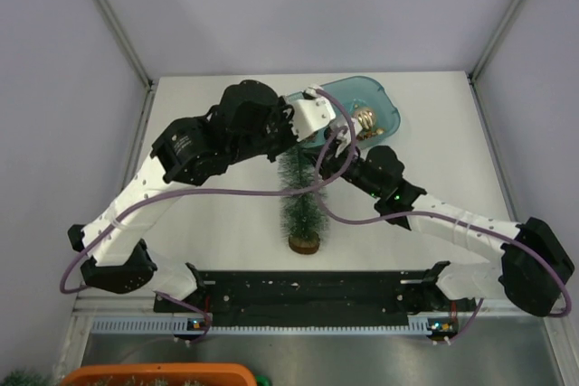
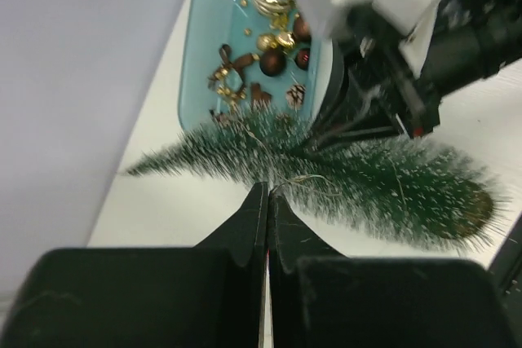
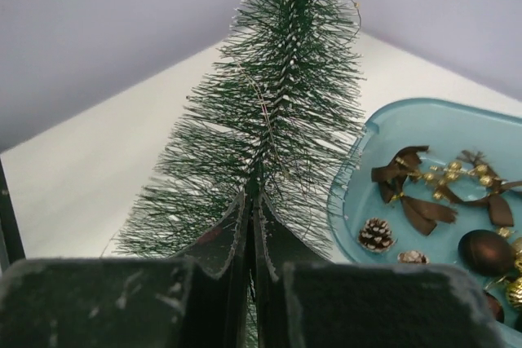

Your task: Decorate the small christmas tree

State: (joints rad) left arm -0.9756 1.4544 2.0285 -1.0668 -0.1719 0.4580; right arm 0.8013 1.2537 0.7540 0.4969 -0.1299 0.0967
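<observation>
Your left gripper (image 2: 267,191) and right gripper (image 3: 249,199) are both clenched shut close to the small christmas tree (image 1: 299,194), so a sideways nudge could topple it.

from above, the left arm (image 1: 235,128) covers the tree (image 1: 303,210) tip and part of the tray (image 1: 389,106). an orange bin (image 1: 158,374) is cut off below. the right wrist view's edge cuts the tray, and fingers (image 3: 216,242) hide the tree's foot. the right arm (image 2: 457,22) is blurred in the left wrist view.
</observation>
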